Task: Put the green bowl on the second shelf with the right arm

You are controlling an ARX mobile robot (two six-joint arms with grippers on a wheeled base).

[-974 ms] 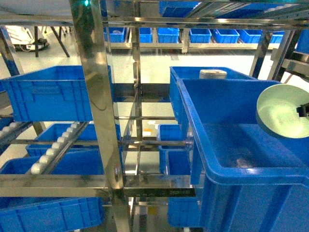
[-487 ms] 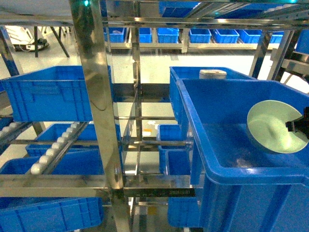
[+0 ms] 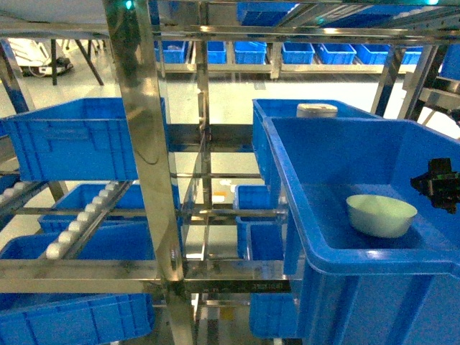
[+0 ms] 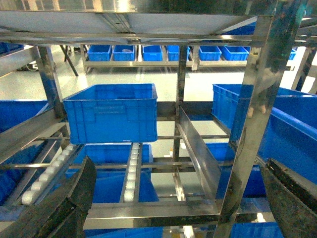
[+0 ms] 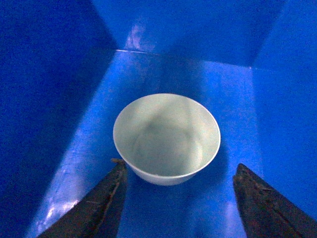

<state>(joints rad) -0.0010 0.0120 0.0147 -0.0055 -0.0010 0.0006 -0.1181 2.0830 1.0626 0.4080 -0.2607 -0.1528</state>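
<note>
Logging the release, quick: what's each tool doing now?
Left tool: open, holding nothing.
Right tool: open, apart from the green bowl sitting in the blue bin.

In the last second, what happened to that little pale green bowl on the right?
The small pale mint-green bowl went from tilted and held to upright on the floor of the large deep blue plastic bin. The right gripper released it and now stands open around it. The racks and other bins stayed put.

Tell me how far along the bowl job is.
Mostly done: the green bowl sits upright on the floor of the large blue bin on the second shelf. The right gripper is open, fingers spread either side of the bowl. Left: pull the arm clear of the bin.
</note>
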